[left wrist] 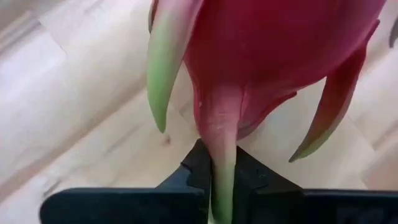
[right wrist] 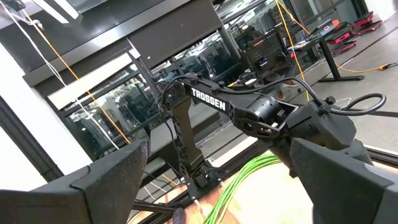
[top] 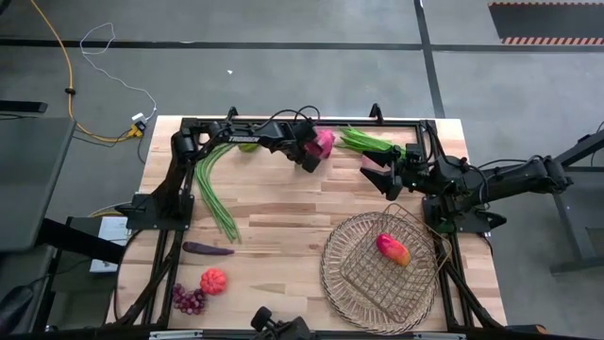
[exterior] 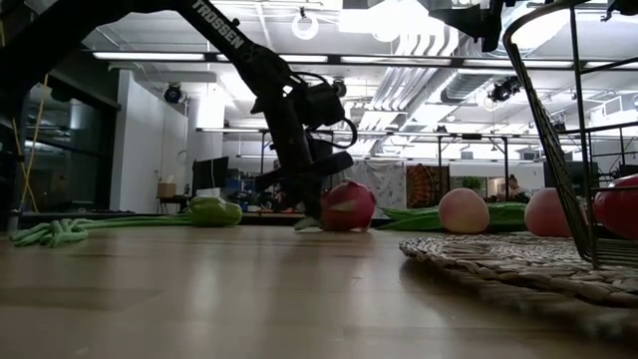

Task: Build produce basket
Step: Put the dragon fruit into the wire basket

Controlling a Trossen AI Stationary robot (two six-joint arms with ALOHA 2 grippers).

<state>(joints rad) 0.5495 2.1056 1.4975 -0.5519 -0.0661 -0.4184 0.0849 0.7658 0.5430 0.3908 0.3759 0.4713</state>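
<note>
fingers (left wrist: 186, 177) pinching dragon fruit (left wrist: 261, 56) leaf — wrist low

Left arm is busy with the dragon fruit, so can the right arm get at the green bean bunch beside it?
Probably yes: the right gripper hangs open, empty, well above the level of the bean bunch, nothing between them.

arms: dark, jointed, black cables looped along them
marking: white "TROSSEN" lettering on the left arm (right wrist: 208, 99)
fingers (right wrist: 99, 180): matte black, wedge-shaped
</note>
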